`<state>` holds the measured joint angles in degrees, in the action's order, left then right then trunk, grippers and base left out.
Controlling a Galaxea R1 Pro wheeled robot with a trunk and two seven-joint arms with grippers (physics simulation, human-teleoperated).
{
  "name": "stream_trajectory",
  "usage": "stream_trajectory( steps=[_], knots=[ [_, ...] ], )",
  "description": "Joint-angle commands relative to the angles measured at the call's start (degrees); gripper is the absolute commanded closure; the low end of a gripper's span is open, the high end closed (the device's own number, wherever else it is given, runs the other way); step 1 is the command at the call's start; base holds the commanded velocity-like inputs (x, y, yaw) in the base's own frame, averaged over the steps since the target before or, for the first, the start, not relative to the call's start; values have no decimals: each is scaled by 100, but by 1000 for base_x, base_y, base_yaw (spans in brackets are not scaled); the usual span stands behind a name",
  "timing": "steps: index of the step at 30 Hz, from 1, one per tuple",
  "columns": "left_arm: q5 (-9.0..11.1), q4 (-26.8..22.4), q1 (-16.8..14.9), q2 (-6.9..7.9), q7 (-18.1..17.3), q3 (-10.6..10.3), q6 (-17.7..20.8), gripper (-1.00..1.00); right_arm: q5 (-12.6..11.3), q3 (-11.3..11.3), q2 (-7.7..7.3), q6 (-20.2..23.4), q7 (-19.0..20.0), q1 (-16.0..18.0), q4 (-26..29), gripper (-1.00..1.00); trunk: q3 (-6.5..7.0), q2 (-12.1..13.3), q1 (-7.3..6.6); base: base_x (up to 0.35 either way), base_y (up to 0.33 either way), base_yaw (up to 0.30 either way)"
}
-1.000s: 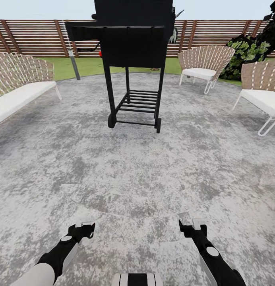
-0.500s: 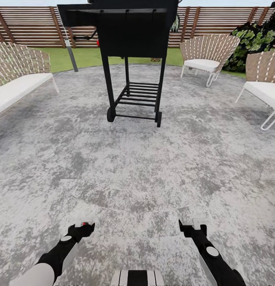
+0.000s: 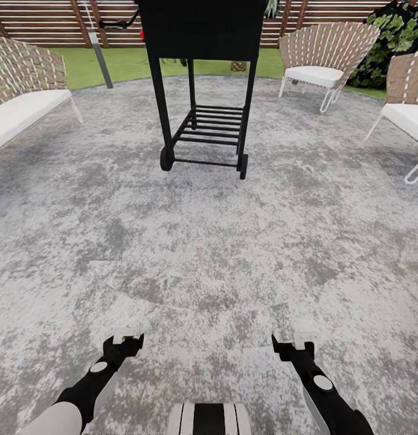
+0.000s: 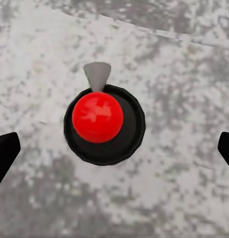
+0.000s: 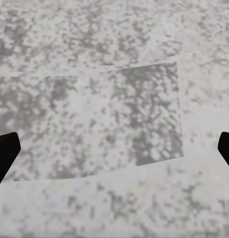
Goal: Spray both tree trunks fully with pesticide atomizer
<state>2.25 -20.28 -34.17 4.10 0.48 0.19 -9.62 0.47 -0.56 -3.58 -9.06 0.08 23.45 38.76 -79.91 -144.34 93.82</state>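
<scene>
The pesticide atomizer (image 4: 104, 124) stands upright on the grey floor (image 3: 209, 241), directly below the left end effector (image 3: 125, 342), whose fingers are spread wide apart. The right end effector (image 3: 293, 345) is likewise spread over bare paving. A black grill cart (image 3: 203, 90) stands ahead.

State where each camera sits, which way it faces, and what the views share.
Head view: on the robot's head, facing forward and down over the floor toward a black grill cart; both forearms, the left gripper and the right gripper show.
Left wrist view: on the left arm, looking straight down onto the pesticide atomizer; dark fingertips at both edges.
Right wrist view: on the right arm, looking down at the floor; fingertips at both edges.
Shared: all three see the grey speckled floor.
</scene>
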Motion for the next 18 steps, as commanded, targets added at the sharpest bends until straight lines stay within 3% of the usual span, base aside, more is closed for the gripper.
stream_trajectory(
  steps=[1, 12, 18],
  knots=[
    [22, 18, -2, 1, 5, -1, -33, -100, 5, -6, -2, -17, 1, 2, -5, -100, -8, -1, -1, 0, 0, 0],
    [37, 23, -10, 12, 5, -1, -66, -100, 6, -8, -2, -17, 1, 2, -18, -100, -19, -1, -1, 0, 0, 0],
    [38, 19, -11, 12, 5, 0, -66, -100, 6, -5, -2, -17, 1, 2, -17, -100, -152, -9, 14, 0, 0, 0]
  ],
)
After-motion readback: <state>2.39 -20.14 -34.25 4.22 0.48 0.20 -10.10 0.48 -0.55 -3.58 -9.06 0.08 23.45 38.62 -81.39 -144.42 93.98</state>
